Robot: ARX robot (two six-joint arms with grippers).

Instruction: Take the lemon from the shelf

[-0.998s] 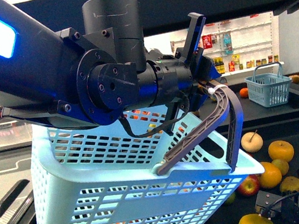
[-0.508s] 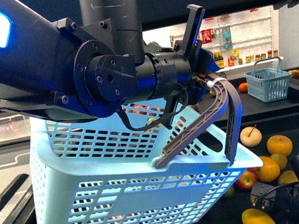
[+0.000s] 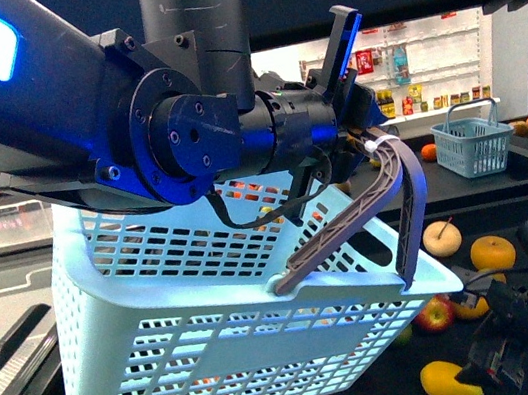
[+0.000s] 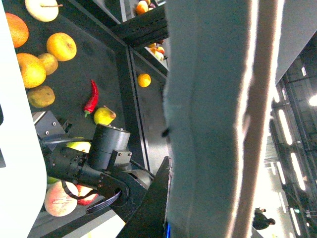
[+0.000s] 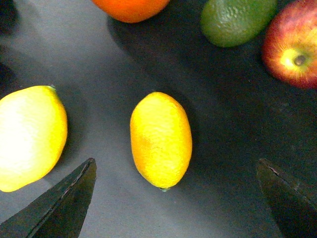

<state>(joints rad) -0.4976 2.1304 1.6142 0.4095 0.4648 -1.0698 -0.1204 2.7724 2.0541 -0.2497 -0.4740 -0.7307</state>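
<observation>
The lemon (image 5: 161,140) has finely pebbled, slightly waxy skin; the apple (image 5: 292,44) is glossy. The dark tabletop (image 5: 99,74) is smooth and matt. The pale basket (image 3: 260,352) is perforated moulded plastic.

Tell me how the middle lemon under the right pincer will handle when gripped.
The lemon looks oval and lies on its side on the flat shelf, so a nudge would probably roll it. Its dimpled rind looks firm and likely grips well. Probably solid, not fragile.

We can read no text, number or brand anywhere. Labels on the far store shelving (image 3: 425,69) are too small for us.
</observation>
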